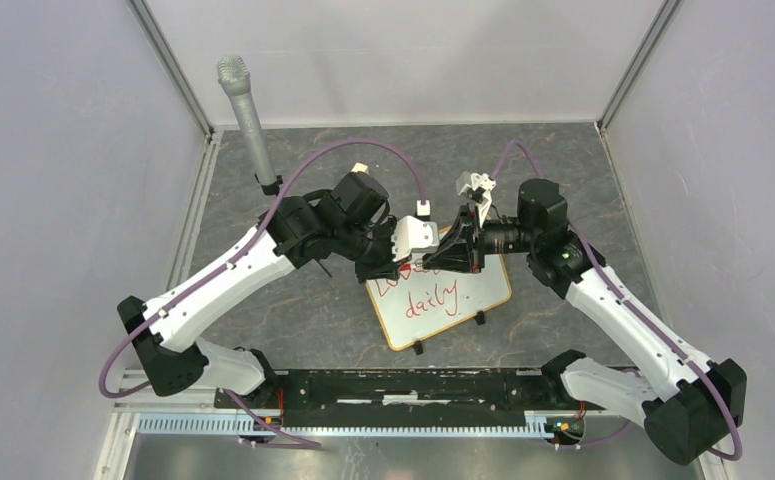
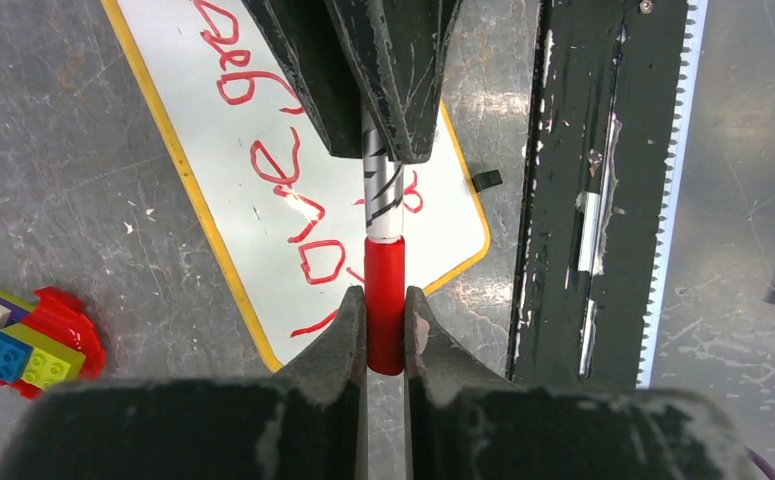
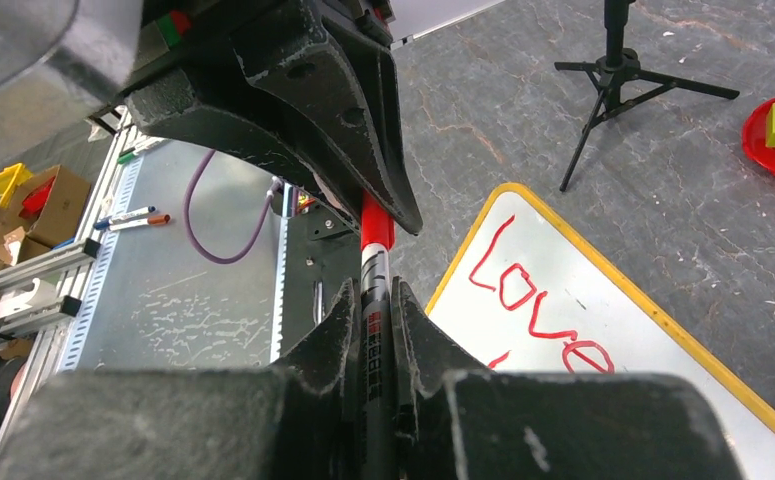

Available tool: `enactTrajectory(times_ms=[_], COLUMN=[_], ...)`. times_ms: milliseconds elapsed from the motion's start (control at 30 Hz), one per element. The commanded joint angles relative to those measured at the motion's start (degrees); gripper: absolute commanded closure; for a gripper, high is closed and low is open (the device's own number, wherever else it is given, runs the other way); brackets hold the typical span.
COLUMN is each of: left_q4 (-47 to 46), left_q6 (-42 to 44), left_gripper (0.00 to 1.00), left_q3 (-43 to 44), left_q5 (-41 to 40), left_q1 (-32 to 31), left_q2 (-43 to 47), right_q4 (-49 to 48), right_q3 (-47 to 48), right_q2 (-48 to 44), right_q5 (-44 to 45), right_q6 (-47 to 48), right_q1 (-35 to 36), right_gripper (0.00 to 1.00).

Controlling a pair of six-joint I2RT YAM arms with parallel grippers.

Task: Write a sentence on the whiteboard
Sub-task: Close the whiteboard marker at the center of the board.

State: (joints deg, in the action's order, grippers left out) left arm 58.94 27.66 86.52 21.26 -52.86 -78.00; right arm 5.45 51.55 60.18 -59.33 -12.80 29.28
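The whiteboard (image 1: pixel 468 300) lies tilted on the table, its thin frame yellowish in the wrist views. The sentence (image 1: pixel 433 297) is in red cursive; I read "Love" (image 3: pixel 538 300) and "daily". Both grippers meet tip to tip just above the board's upper left corner. My left gripper (image 2: pixel 385 300) is shut on the marker's red cap (image 2: pixel 384 285). My right gripper (image 3: pixel 375 290) is shut on the marker's black-and-silver barrel (image 3: pixel 375 305). Cap and barrel sit in line, joined. From above, the left gripper (image 1: pixel 401 268) and right gripper (image 1: pixel 443 256) hide most of the marker and part of the first line.
A grey microphone (image 1: pixel 246 110) stands on a small tripod (image 3: pixel 618 70) at the back left. A red plate with toy bricks (image 2: pixel 33 340) lies beside the board. A black rail (image 1: pixel 403 385) runs along the near edge. Loose markers (image 3: pixel 128 217) lie on the metal shelf beyond it.
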Motion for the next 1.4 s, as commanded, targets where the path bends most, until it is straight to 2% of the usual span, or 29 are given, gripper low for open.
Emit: enactTrajectory(times_ms=[0,500,700,733,800,1000,1033,1200,1367], left_q4=[-7.47,-10.07,-10.1,-9.65,-7.0,3.78,4.64,8.49,9.59], left_q6=[-2.89,-6.45,-6.23,-5.52,-1.98,17.09,18.97,29.71,33.66], left_gripper=[0.97,0.97,0.97,0.97,0.97,0.98,0.98,0.97,0.97], left_q3=[4.58,10.57,9.88,9.37,8.5,3.83,2.55,-2.34,-1.95], left_q5=[3.12,6.01,6.12,5.77,5.17,-2.36,-3.79,-14.07,-23.24], left_q1=[-1.54,-1.76,-1.88,-1.86,-1.89,-1.89,-2.02,-6.41,-10.88], left_q2=[-1.48,-5.19,-5.32,-4.88,-3.84,2.7,3.71,6.02,3.3], right_q4=[-3.87,-5.01,-5.7,-4.42,-0.67,14.24,16.12,22.72,27.0], right_q3=[-1.18,-2.24,-1.19,-0.8,0.89,6.78,7.52,9.8,11.41], right_q2=[0.24,1.23,1.26,1.18,0.93,-0.71,-0.85,1.46,4.38], right_q5=[-0.11,1.18,1.06,1.22,1.85,5.17,5.95,4.23,0.73], right_q6=[-1.29,-2.49,-1.16,-0.43,2.24,13.21,15.62,18.77,19.15], right_q1=[1.2,3.9,4.41,4.31,3.67,-0.23,-0.37,-0.36,2.32], right_gripper=[1.0,1.0,1.0,0.98,0.87,0.33,0.28,0.2,0.26])
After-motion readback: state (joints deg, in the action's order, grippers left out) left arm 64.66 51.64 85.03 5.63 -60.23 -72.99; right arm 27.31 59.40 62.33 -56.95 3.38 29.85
